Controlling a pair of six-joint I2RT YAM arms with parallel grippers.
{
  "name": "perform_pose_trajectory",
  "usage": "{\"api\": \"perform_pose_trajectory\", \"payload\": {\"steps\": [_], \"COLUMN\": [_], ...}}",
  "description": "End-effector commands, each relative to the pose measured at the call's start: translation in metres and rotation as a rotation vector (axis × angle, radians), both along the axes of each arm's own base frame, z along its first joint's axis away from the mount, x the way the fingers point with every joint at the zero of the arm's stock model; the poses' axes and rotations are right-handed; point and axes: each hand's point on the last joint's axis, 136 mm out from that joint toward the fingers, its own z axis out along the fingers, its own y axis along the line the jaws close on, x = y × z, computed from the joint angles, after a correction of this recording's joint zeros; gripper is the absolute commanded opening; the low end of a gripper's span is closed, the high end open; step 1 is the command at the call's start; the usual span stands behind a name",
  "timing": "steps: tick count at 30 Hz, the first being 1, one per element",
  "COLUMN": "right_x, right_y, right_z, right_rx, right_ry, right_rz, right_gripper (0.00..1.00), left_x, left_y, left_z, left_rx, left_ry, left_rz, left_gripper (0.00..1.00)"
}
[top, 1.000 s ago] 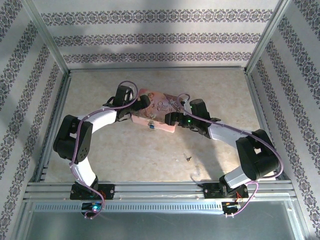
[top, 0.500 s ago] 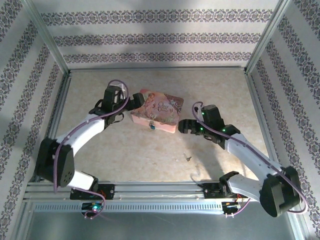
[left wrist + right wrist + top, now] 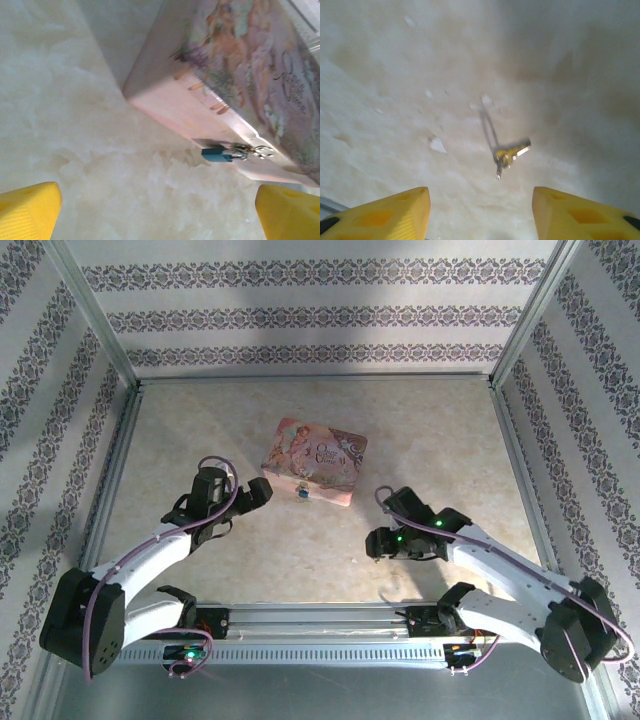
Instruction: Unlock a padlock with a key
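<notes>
The padlock (image 3: 301, 494) is tiny and bluish and hangs on the clasp at the front of the pink flower-printed tin (image 3: 318, 455). The left wrist view shows the padlock (image 3: 218, 154) lying against the tin (image 3: 235, 75), ahead of my left gripper (image 3: 160, 215), which is wide open and holds nothing. In the top view my left gripper (image 3: 258, 491) sits just left of the padlock. The key (image 3: 509, 154) lies flat on the table, slightly blurred, a little ahead of my right gripper (image 3: 480, 215). Its yellow fingers (image 3: 385, 215) stand apart with nothing between them. From above, my right gripper (image 3: 377, 542) hovers low over the key's spot.
The beige tabletop (image 3: 440, 440) is ringed by a metal frame (image 3: 315, 380) and patterned walls. Small pale chips (image 3: 438, 145) mark the surface near the key. Both arm bases sit on the rail at the near edge (image 3: 320, 620).
Both arms have drawn back from the tin toward the near edge. The right gripper has come down over the key and its jaws have narrowed. The left gripper stays wide open.
</notes>
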Motion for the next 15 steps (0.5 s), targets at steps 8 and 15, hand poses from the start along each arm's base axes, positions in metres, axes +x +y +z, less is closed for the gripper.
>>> {"api": "perform_pose_trajectory", "payload": {"steps": [8,15], "right_x": [-0.007,0.002], "right_y": [0.005,0.004], "right_z": [-0.030,-0.033], "right_rx": [-0.091,-0.151], "right_ry": [0.090,0.081], "right_rz": [-0.022,-0.005], "right_gripper": [0.39,0.33], "left_x": [0.017,0.016], "left_y": [-0.006,-0.003], "left_z": [0.007,0.009], "left_rx": [-0.056,-0.035], "left_ry": [-0.029,-0.034], "left_rz": [0.017,0.025], "left_gripper": [0.99,0.99]}}
